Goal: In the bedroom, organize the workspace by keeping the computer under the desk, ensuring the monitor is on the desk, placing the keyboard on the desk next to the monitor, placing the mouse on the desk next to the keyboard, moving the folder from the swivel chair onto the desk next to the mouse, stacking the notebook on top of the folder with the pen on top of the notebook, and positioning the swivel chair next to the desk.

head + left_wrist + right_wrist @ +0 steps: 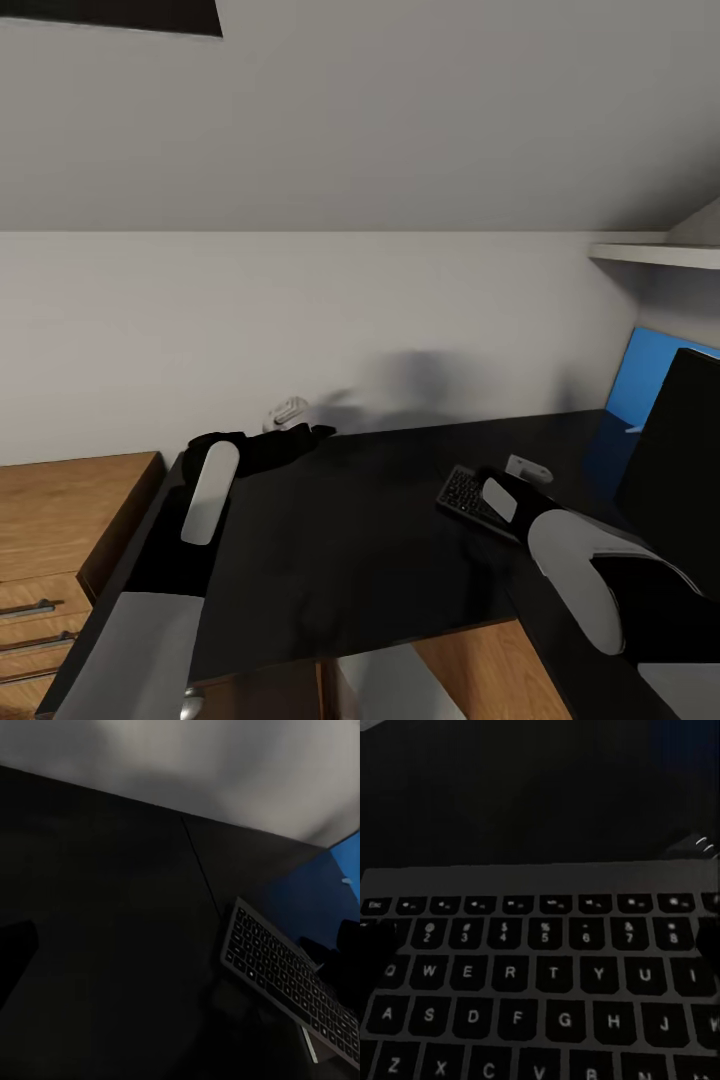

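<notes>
A dark keyboard lies on the black desk, right of its middle. My right gripper hovers over the key face, open, its dark fingers far apart above the key rows. The black monitor stands on the desk at the far right with a blue screen behind it. My left gripper rests at the desk's back left and looks open, with both fingers showing. Its wrist view looks across the desk at the keyboard.
A wooden drawer unit stands against the desk's left end. A white shelf juts from the wall at the upper right. The small pale piece just behind the keyboard is part of my right gripper. The white wall runs close behind the desk.
</notes>
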